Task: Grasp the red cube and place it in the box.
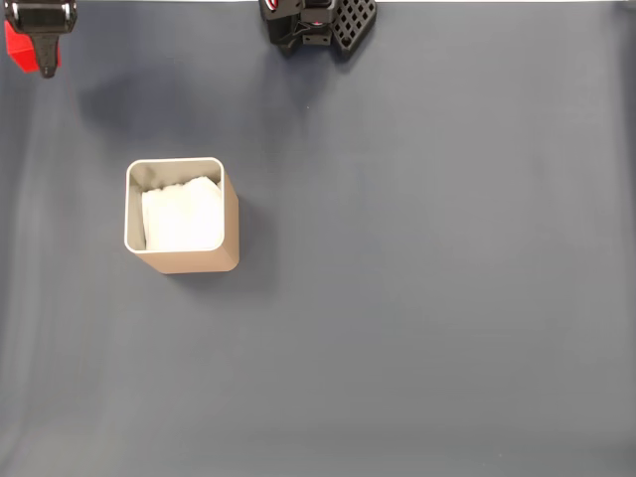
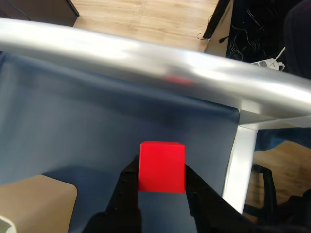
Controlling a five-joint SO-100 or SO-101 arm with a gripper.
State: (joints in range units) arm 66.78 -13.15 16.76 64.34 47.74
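Observation:
The red cube is pinched between my two black fingers in the wrist view, held up above the dark blue-grey table. My gripper is shut on it. In the fixed view the gripper is at the top left corner, with the red cube showing beside its black tip. The box stands below and to the right of it, tan-walled with a pale grey rim and white lining, well apart from the gripper. A tan corner of the box also enters the wrist view at bottom left.
The arm's black base sits at the top middle of the fixed view. A shiny metal table rail crosses the wrist view, with wooden floor and cables beyond it.

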